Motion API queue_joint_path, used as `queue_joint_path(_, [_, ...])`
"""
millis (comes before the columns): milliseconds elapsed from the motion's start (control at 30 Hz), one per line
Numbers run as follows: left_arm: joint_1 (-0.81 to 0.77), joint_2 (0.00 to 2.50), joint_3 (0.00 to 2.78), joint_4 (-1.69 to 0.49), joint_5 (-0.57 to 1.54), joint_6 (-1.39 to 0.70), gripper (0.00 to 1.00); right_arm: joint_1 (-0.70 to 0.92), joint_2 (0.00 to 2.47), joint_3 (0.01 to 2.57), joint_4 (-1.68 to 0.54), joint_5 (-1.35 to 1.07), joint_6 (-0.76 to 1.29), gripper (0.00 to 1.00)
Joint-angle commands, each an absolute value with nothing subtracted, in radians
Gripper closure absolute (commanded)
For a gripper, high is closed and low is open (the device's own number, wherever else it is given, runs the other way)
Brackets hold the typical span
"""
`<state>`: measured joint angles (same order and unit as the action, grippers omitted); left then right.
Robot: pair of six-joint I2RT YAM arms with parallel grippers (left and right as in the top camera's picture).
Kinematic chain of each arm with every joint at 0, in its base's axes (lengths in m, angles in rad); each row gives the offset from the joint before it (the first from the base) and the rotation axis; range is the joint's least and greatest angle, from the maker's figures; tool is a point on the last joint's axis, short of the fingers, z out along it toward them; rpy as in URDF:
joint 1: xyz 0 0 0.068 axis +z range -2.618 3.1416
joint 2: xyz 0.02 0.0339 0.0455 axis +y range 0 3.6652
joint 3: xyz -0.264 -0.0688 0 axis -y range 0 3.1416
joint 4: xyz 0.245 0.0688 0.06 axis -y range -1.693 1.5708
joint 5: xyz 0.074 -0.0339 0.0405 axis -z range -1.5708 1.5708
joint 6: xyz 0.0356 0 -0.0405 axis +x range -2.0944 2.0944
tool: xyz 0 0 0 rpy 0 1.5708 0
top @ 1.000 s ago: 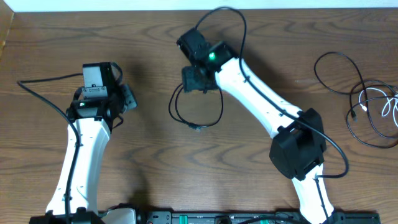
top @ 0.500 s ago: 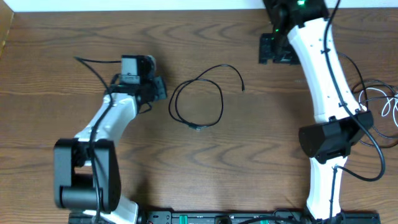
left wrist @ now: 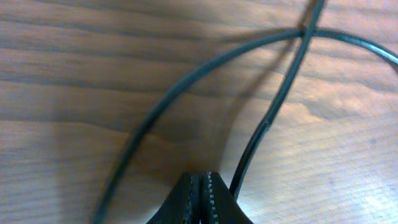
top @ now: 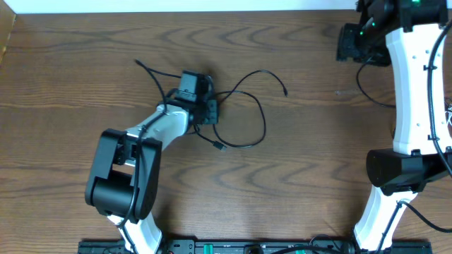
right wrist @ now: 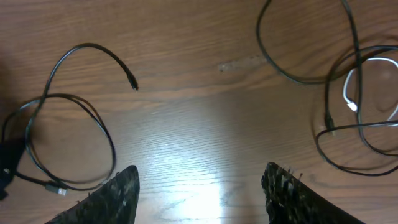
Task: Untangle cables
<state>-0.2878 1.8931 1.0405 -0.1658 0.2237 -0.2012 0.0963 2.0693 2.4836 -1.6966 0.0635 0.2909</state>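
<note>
One black cable lies alone in a loose loop at the table's middle, with a plug end to the right. My left gripper sits at the loop's left side. In the left wrist view its jaws are shut with nothing between them, and the cable runs just beside the right finger. My right gripper is high at the back right, open and empty. Below it lie the single loop and, to the right, tangled black cables with a white one.
The right arm's white links cover most of the tangle in the overhead view; only a black strand shows beside them. The table's back edge runs along the top.
My left arm has swung right to the loop's left side, and the loop has shifted slightly right. My right arm has moved from the middle to the back right corner.
</note>
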Motion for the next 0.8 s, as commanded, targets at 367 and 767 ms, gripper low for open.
queue_joint_path(367, [-0.282, 1.724, 1.074, -0.194, -0.078, -0.184, 0.91, 0.067, 2.047, 2.499, -1.699, 0.007, 0.253, 0.41])
queue_joint_path(767, [-0.244, 1.871, 1.071, -0.125, -0.086, -0.184, 0.9, 0.067, 2.047, 2.499, -1.699, -0.033, 0.237, 0.42])
